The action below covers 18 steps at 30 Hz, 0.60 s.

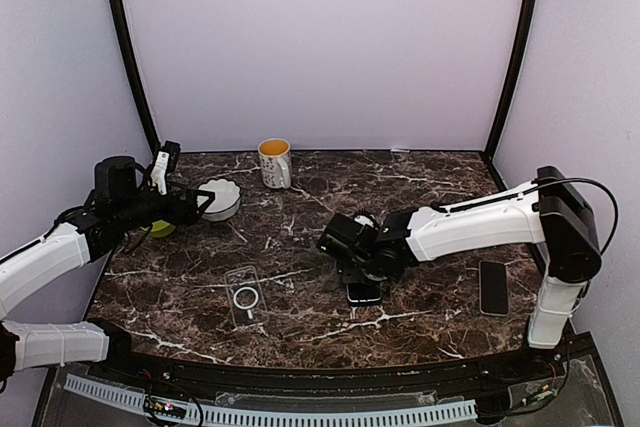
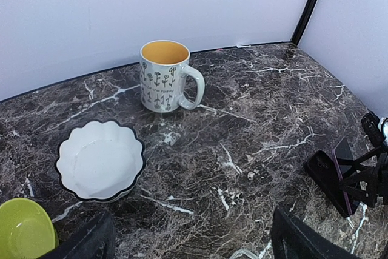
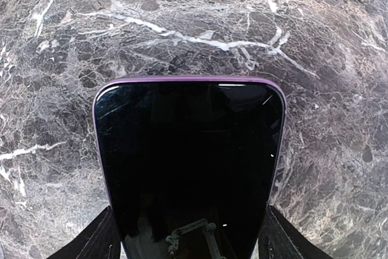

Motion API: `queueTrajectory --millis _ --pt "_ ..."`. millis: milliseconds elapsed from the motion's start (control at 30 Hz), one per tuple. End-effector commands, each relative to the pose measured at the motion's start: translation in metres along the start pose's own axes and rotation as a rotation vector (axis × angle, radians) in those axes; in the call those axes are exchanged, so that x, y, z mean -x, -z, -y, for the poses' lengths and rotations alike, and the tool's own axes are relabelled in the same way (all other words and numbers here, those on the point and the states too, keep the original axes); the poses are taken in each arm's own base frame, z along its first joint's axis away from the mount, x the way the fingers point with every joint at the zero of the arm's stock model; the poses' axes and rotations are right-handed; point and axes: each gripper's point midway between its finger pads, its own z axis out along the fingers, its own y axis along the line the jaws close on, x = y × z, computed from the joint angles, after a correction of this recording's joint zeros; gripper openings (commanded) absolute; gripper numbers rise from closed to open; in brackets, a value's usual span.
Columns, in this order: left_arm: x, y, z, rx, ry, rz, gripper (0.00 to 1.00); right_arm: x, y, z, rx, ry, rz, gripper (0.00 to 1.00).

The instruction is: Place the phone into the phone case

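The phone [image 3: 188,162] is black-screened with a purple rim. My right gripper [image 3: 189,244] is shut on its two long sides, holding it over the marble table [image 3: 182,22]. In the top view this gripper [image 1: 366,269] and phone [image 1: 365,293] are at the table's middle. The clear phone case [image 1: 245,295], with its white ring, lies flat to the left of them, apart from the phone. My left gripper [image 1: 203,203] is open and empty at the back left beside the white bowl; in its own view the gripper [image 2: 194,248] hangs over bare marble, with a corner of the case [image 2: 242,253] at the bottom edge.
A flowered mug [image 1: 275,162] stands at the back. A white scalloped bowl [image 1: 220,198] and a green bowl [image 1: 160,228] sit at the back left. A second black phone [image 1: 493,287] lies flat at the right near the right arm's base.
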Motion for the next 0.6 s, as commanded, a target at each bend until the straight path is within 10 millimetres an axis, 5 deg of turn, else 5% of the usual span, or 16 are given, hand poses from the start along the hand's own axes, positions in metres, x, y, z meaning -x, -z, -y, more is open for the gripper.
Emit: queueTrajectory --millis 0,200,367,567 --pt "-0.005 0.000 0.001 0.000 -0.012 -0.007 0.91 0.018 0.003 -0.007 0.030 -0.010 0.059 0.00" --pt "-0.005 0.000 0.001 -0.002 -0.012 -0.008 0.91 0.023 0.003 -0.005 0.024 0.011 0.065 0.00" --pt "-0.005 0.000 0.002 -0.005 -0.013 -0.008 0.91 0.044 0.021 -0.004 0.042 0.011 0.117 0.00" --pt "0.010 0.004 0.028 -0.144 -0.025 0.051 0.88 0.097 0.079 -0.049 0.246 0.180 0.286 0.00"
